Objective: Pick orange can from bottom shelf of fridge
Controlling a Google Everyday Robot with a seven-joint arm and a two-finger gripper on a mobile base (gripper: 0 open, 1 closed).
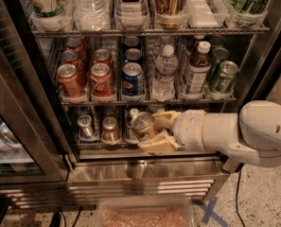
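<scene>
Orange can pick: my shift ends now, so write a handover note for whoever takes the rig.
Gripper shut on the orange can, at the front of the bottom shelf of the fridge.
Can tilted between the fingers, at the shelf's front edge.
Done: reach and grasp.
Left: draw the can out, clear of the fridge.
</scene>
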